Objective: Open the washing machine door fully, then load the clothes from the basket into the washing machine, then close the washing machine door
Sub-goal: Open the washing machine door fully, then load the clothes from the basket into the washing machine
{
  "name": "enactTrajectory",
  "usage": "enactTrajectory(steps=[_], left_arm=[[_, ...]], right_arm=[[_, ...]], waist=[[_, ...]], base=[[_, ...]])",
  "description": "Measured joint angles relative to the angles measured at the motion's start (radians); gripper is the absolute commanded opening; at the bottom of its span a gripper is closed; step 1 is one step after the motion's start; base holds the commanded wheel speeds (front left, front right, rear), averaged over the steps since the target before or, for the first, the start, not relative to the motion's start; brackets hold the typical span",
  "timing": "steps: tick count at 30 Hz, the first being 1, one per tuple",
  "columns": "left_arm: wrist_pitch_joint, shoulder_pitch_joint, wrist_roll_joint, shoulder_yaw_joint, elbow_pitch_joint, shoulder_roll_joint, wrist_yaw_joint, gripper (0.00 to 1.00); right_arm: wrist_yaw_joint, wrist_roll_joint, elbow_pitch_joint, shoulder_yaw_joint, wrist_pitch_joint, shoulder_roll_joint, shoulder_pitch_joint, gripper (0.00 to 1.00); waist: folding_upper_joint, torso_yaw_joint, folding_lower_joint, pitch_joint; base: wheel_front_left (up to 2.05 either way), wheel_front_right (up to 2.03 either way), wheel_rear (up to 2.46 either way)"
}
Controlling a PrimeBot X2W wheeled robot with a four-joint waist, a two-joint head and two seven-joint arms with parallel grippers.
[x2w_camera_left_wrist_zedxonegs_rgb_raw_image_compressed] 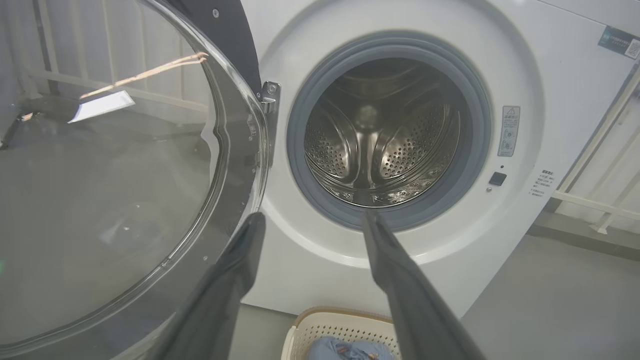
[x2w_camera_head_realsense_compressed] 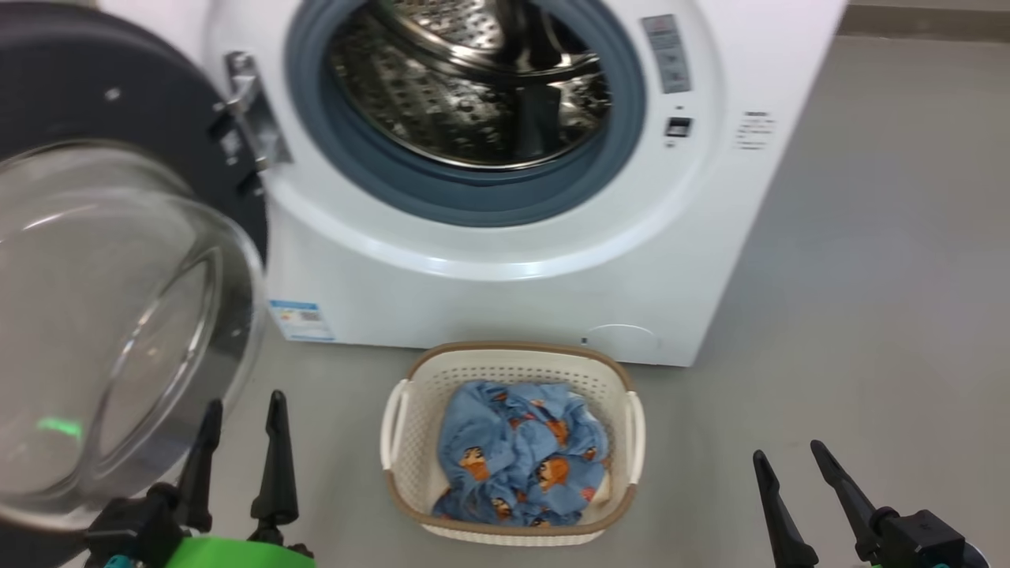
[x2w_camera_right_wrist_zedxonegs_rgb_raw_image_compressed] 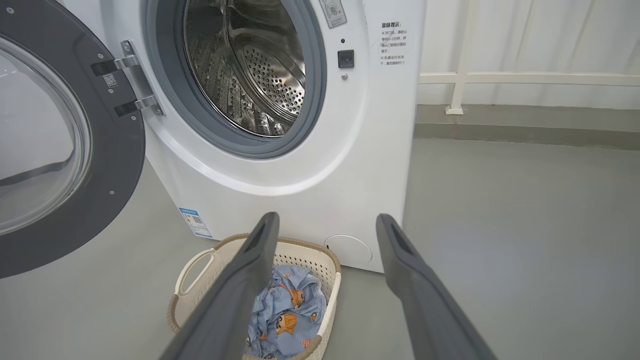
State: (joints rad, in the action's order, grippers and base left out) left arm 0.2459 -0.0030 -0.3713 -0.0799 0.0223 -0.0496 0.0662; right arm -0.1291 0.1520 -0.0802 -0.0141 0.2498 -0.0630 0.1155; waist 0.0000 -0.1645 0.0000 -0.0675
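Observation:
The white washing machine [x2w_camera_head_realsense_compressed: 505, 284] stands ahead with its steel drum [x2w_camera_head_realsense_compressed: 473, 79] bare and nothing inside. Its door [x2w_camera_head_realsense_compressed: 118, 237] is swung out to the left, the clear glass bowl bulging toward me. On the floor in front sits the cream basket [x2w_camera_head_realsense_compressed: 513, 359] holding the light blue clothes [x2w_camera_head_realsense_compressed: 521, 454]. My left gripper [x2w_camera_head_realsense_compressed: 241, 410] is open beside the door's glass, holding nothing. Low at the right, my right gripper [x2w_camera_head_realsense_compressed: 789, 454] is open too, apart from the basket. The left wrist view looks between the left gripper [x2w_camera_left_wrist_zedxonegs_rgb_raw_image_compressed: 310, 217] fingers into the drum [x2w_camera_left_wrist_zedxonegs_rgb_raw_image_compressed: 380, 145].
Grey floor [x2w_camera_head_realsense_compressed: 868, 276] spreads to the right of the machine. A white rail [x2w_camera_right_wrist_zedxonegs_rgb_raw_image_compressed: 500, 78] runs along the wall behind. A blue label sticker [x2w_camera_head_realsense_compressed: 300, 319] marks the machine's lower left front.

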Motion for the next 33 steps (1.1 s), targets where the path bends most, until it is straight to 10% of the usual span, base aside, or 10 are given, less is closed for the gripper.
enactTrajectory(steps=[13, 33], left_arm=[[0.009, 0.086, 0.051, 0.098, 0.061, 0.002, 0.045, 1.00], [0.009, 0.152, 0.005, 0.129, 0.067, 0.006, 0.062, 1.00]], right_arm=[[0.000, -0.027, 0.041, -0.034, 0.000, -0.005, 0.022, 1.00], [0.000, -0.030, 0.049, -0.057, 0.000, 0.001, 0.050, 1.00]], waist=[[0.0000, 0.125, 0.0000, 0.013], [0.0000, 0.120, 0.0000, 0.033]], base=[[0.00, 0.00, 0.00], [0.00, 0.00, 0.00]])
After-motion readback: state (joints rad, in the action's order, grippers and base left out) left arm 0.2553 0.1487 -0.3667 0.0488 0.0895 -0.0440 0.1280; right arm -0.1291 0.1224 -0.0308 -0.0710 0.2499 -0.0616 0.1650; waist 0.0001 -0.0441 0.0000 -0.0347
